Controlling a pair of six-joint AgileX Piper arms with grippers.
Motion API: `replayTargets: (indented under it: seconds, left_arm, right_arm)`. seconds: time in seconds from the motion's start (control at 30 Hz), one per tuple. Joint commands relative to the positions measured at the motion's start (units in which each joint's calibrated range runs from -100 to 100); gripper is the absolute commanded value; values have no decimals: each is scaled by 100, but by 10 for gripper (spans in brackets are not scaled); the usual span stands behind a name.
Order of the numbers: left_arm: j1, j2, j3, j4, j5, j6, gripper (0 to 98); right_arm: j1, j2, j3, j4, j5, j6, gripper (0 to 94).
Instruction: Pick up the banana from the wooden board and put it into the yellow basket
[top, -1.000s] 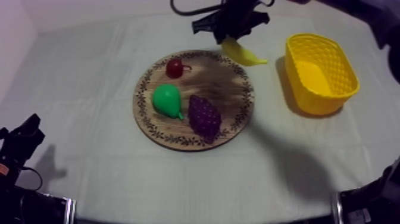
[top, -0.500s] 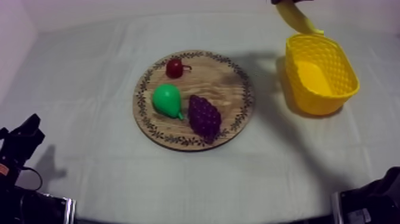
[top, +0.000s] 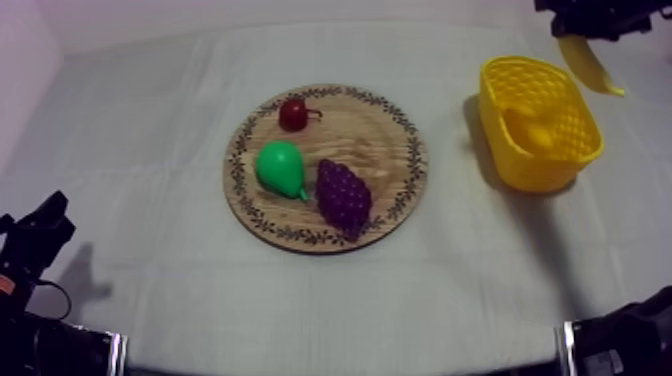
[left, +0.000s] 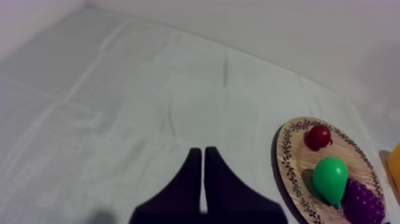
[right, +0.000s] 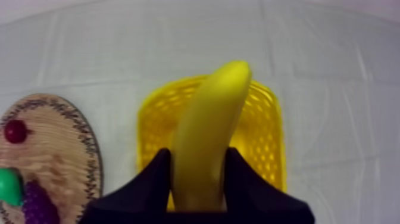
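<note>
- Our right claw (top: 588, 22) is clamped on the banana (top: 592, 66), one black finger on each side of it, as the right wrist view shows (right: 197, 156).
- The banana (right: 211, 119) hangs in the air off the surface (top: 150, 120). From above, it sits at the 1 o'clock edge of the yellow basket (top: 530, 165). From the wrist, its free end points out over the basket (right: 268, 137).
- The basket stands at 3 o'clock from the wooden board (top: 375, 125), apart from it.
- On the board, the small red fruit (top: 294, 114) lies at 11 o'clock and the pear (top: 278, 168) at 9 o'clock. The bunch of grapes (top: 344, 195) lies just off centre toward 5 o'clock, close beside the pear.
- Our left claw (left: 202, 152) has its fingers together as a narrow wedge with nothing between them. It sits low at 8 o'clock from the board (top: 40, 225).
</note>
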Motion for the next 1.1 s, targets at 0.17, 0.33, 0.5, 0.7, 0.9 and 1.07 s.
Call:
replayTargets:
  seconds: [0.17, 0.33, 0.5, 0.7, 0.9, 1.07]
  left_arm:
    - [-1, -3, 3, -1, -2, -1, 1]
    - [-1, -3, 3, -1, -2, -1, 1]
    - [-1, -3, 3, -1, -2, -1, 1]
    - [-1, -3, 3, -1, -2, -1, 1]
    - [-1, -3, 3, -1, -2, -1, 1]
    - [-1, -3, 3, -1, -2, -1, 1]
  right_arm:
    - [386, 502, 334, 139, -385, -66, 215]
    - [346, 1050, 299, 276, -541, -224, 216]
    - [221, 1519, 248, 423, -612, -416, 217]
    - [134, 1883, 267, 516, -699, -557, 217]
    - [89, 2112, 371, 595, -807, -667, 217]
    - [64, 2274, 434, 673, -868, -757, 217]
